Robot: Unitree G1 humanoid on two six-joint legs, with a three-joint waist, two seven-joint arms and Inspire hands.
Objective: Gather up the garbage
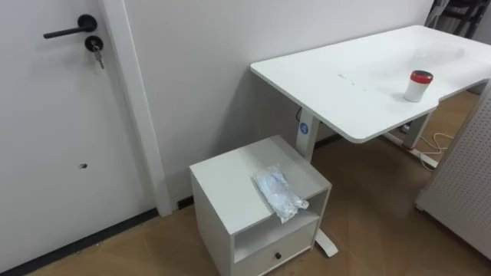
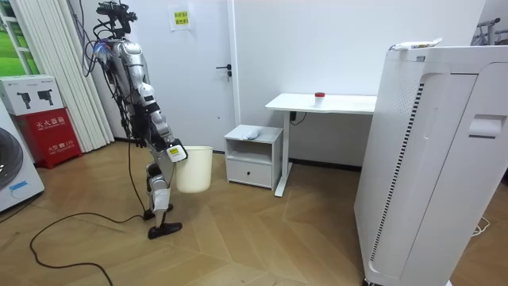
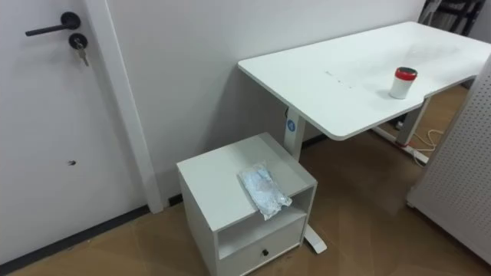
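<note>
Crumpled clear plastic wrapper [image 1: 280, 193] waits on white cabinet [image 1: 230, 180]; walking closer comes next. Right hand [image 2: 173, 152] at cream bin [image 2: 194, 168], gripping its rim.

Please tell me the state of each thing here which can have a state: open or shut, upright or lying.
Door: shut.
Key: hanging in the door's lock.
Drawer of the cabinet: shut.
Plastic bag: lying on the cabinet top, its end over the front edge.
Can: upright on the desk, red lid on.
Bin: upright, carried off the floor beside the robot.
</note>
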